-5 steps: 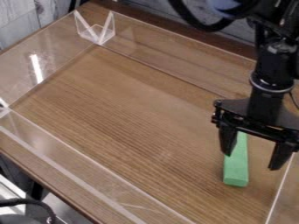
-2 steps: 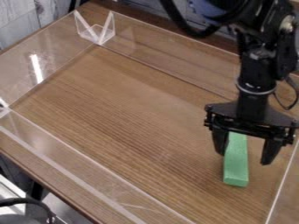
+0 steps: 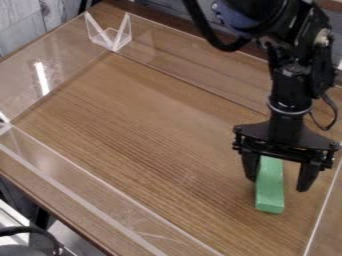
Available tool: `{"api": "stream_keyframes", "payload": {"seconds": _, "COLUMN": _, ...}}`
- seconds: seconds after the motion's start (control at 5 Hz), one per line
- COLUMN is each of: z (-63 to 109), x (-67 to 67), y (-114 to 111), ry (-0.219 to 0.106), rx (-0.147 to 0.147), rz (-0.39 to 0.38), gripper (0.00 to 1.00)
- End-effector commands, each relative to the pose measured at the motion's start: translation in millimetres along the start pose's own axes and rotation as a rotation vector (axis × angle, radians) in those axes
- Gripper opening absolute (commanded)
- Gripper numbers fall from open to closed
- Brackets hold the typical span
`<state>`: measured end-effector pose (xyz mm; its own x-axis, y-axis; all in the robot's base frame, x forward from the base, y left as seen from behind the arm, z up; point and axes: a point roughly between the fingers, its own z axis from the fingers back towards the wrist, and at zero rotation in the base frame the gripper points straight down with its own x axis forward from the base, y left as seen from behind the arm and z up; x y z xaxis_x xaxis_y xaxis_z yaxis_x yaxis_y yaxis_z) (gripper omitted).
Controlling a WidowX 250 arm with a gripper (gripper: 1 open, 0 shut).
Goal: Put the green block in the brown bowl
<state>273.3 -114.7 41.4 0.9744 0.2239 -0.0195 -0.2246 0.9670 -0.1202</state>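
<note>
The green block (image 3: 273, 189) is a bright green flat bar lying on the wooden table near the right front corner, its long side running toward the camera. My black gripper (image 3: 282, 178) points straight down over the block's far half, open, with one finger on each side of the bar. Nothing is held. The block's far end is hidden behind the gripper body. The brown bowl is out of view.
A clear acrylic wall (image 3: 80, 190) runs around the wooden table top (image 3: 134, 130). A clear folded plastic stand (image 3: 107, 32) sits at the back left corner. The right wall lies close beside the gripper.
The gripper has sunk lower and shifted slightly left, and its open fingers still straddle the green block. The block has not moved.
</note>
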Motion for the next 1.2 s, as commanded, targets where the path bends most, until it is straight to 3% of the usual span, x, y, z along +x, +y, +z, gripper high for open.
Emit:
{"api": "stream_keyframes", "payload": {"seconds": 0.0, "z": 6.4, "x": 6.0, "y": 0.0, "ry": -0.027, "rx": -0.023, "rz": 0.010, "gripper": 1.00}}
{"api": "stream_keyframes", "payload": {"seconds": 0.8, "z": -1.9, "x": 6.4, "y": 2.1, "ry": -0.010, "rx": -0.027, "rz": 0.012, "gripper": 1.00}}
{"api": "stream_keyframes", "payload": {"seconds": 1.0, "z": -3.5, "x": 6.1, "y": 2.3, "ry": -0.005, "rx": -0.028, "rz": 0.013, "gripper": 0.00}}
